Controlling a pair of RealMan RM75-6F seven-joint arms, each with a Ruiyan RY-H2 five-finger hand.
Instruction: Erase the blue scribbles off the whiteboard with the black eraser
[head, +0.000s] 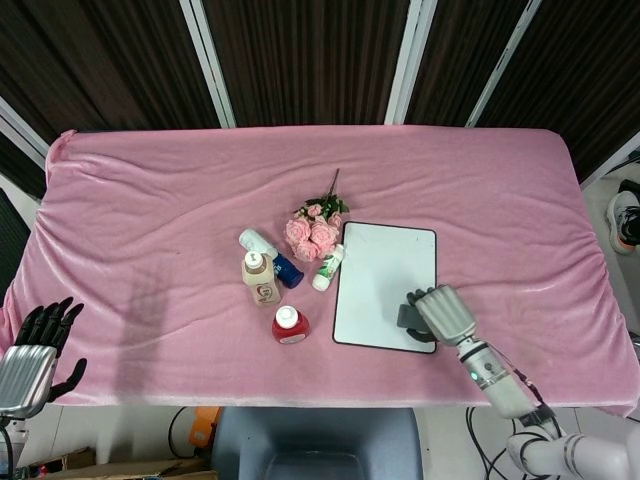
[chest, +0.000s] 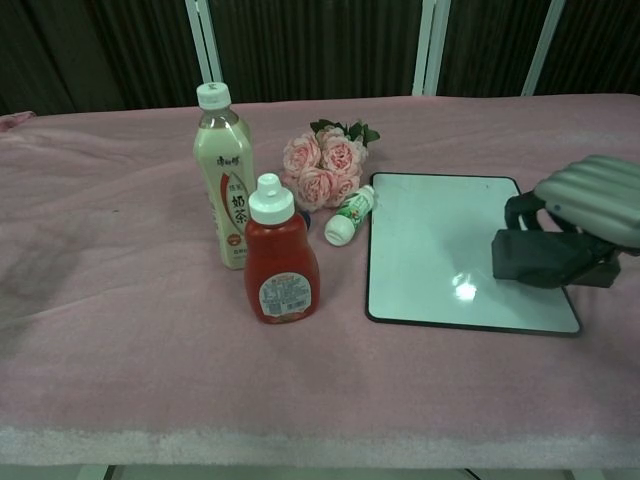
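The whiteboard (head: 383, 283) (chest: 440, 245) lies flat on the pink cloth, its white face showing no blue marks. My right hand (head: 443, 310) (chest: 590, 195) grips the black eraser (head: 411, 319) (chest: 545, 258) at the board's near right corner, fingers curled over the top of it. The eraser sits on or just above the board's edge; contact cannot be told. My left hand (head: 35, 345) hangs off the table's near left corner, fingers spread, holding nothing. The chest view does not show it.
Left of the board lie a small white bottle (head: 328, 267) (chest: 349, 215) and pink roses (head: 314, 233) (chest: 325, 165). A milk-tea bottle (head: 261, 277) (chest: 225, 180) and a red sauce bottle (head: 290, 323) (chest: 281, 254) stand nearby. A blue-and-white bottle (head: 270, 255) lies behind them.
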